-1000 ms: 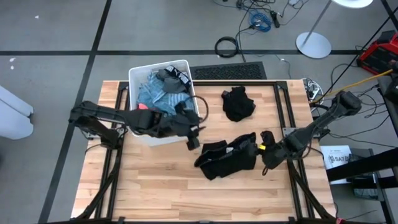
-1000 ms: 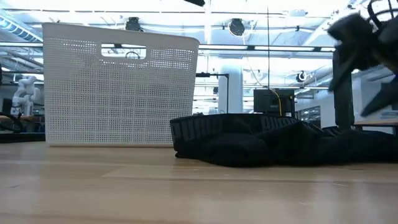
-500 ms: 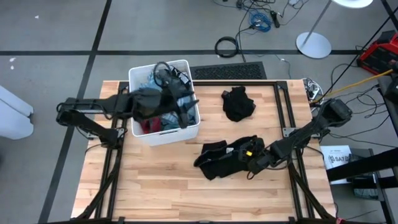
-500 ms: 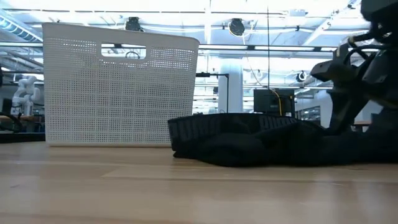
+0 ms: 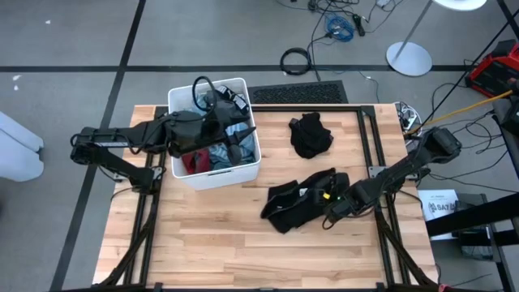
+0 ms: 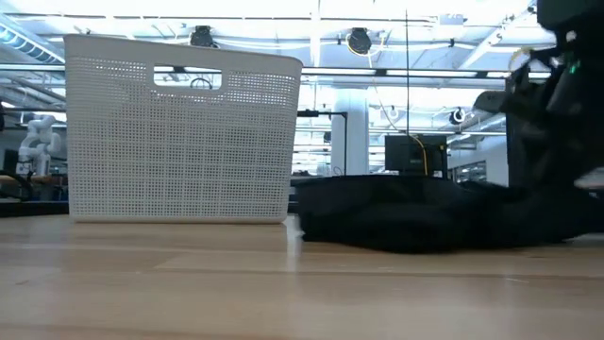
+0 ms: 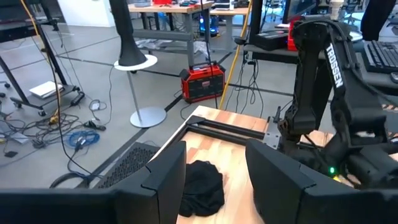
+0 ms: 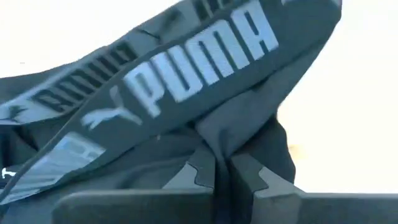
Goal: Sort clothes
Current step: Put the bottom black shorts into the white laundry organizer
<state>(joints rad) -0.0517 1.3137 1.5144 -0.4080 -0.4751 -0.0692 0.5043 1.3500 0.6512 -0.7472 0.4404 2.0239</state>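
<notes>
The right tool [image 5: 331,200] is down on the table [image 5: 211,251], pinched fully closed on the edge of the black garment [image 5: 296,204] lying in the middle, the one with a printed waistband [image 8: 186,74] you can read up close in the right wrist view. Another black garment [image 5: 310,135] sits well apart, closer to the far edge. The rest of the clothes [image 5: 212,146], blue, grey and red stuff, are piled in the white bin [image 5: 217,176]. The left tool [image 5: 233,138] hangs over that bin with its fingers [image 7: 168,180] parted and nothing between them.
</notes>
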